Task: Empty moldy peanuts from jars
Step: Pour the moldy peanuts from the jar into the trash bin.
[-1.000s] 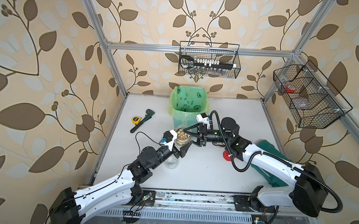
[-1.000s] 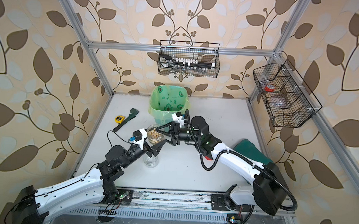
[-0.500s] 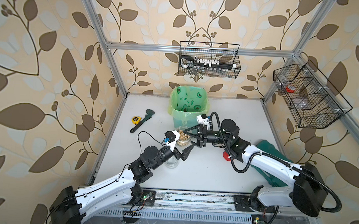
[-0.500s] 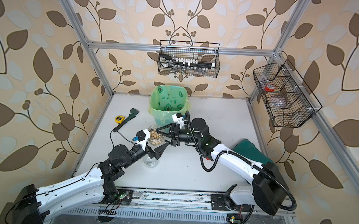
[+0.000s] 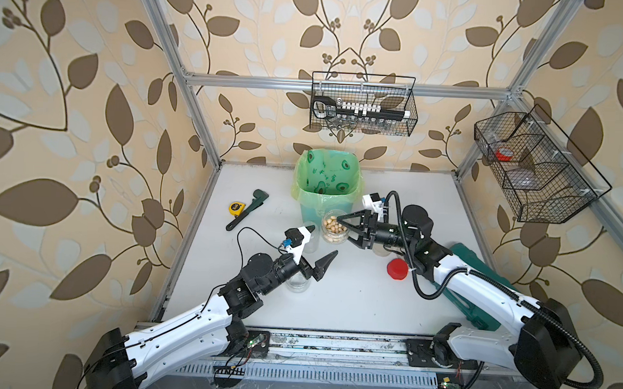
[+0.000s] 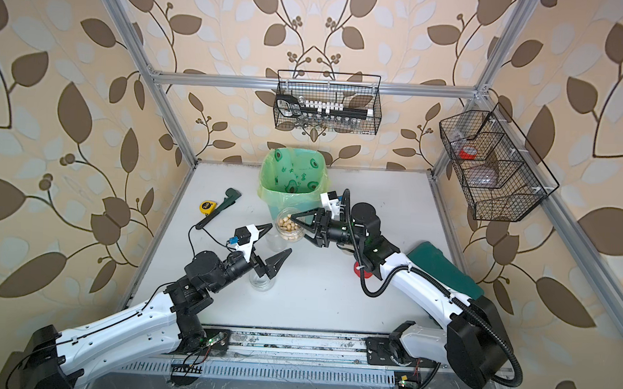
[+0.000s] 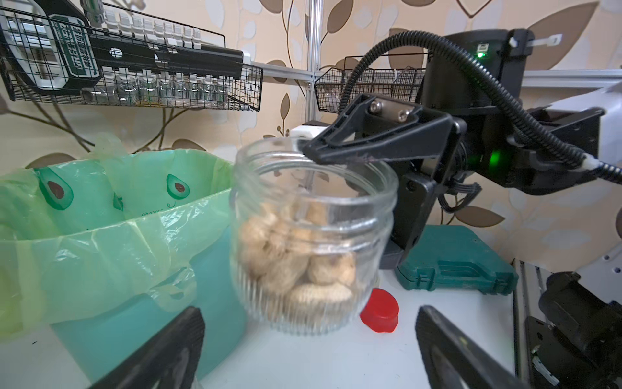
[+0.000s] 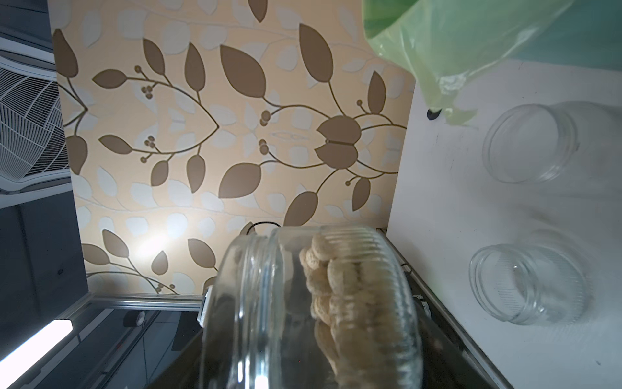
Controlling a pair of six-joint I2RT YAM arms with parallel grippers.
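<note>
An open jar [image 5: 333,236] of moldy peanuts [image 5: 331,225] hangs upright, clamped in the half-closed right pincer [image 5: 344,229] beside the green-lined bin [image 5: 311,211] near the back edge of the worktop [image 5: 352,298], while the left pincer [image 5: 324,241] gapes empty; pouring looks next, needing a lift over the rim and a tilt.

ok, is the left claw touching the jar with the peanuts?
Apart. In the left wrist view the left claw stands wide open, with a clear gap showing between each finger and the peanut jar.
</note>
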